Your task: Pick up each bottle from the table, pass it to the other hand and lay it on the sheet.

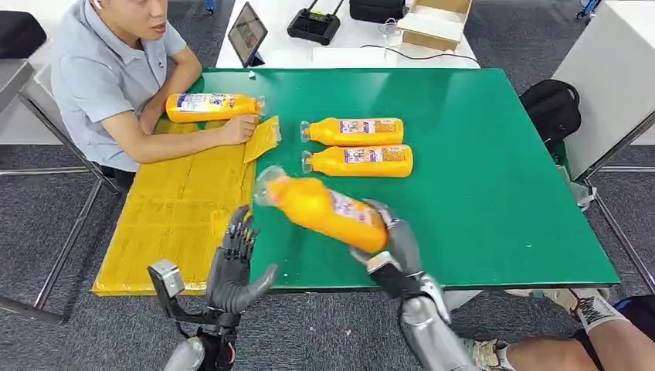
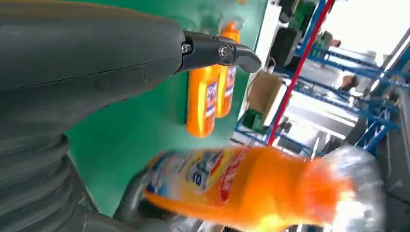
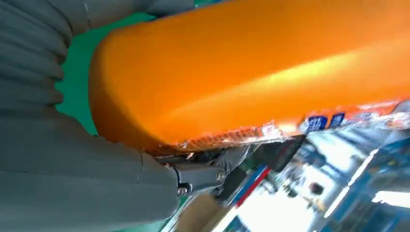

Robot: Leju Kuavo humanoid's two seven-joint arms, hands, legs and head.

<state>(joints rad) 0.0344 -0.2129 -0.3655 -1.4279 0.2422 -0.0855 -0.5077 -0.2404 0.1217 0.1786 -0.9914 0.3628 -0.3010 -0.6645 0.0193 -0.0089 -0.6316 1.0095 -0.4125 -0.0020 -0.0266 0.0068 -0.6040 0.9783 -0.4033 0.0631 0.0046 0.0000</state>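
Orange bottles [image 1: 357, 131] (blue-labelled), yellow sheet [image 1: 178, 209], green table [image 1: 494, 193]

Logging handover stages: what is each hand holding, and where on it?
Right hand grips an orange bottle by its base end; left hand holds nothing.

A green-topped desk [image 1: 479, 154] stands on grey carpet [image 1: 46, 216]. Behind it a white table [image 1: 340, 50] carries a tablet [image 1: 247, 32], a black controller [image 1: 313, 25], a black bag [image 1: 377, 9] and an open cardboard box [image 1: 434, 23]. A black backpack [image 1: 550, 108] lies on the floor to the right, beside another white table [image 1: 610, 77]. A person in a grey shirt [image 1: 104, 77] sits at the left. In the left wrist view, blue metal racking [image 2: 367, 67] stands under bright light.
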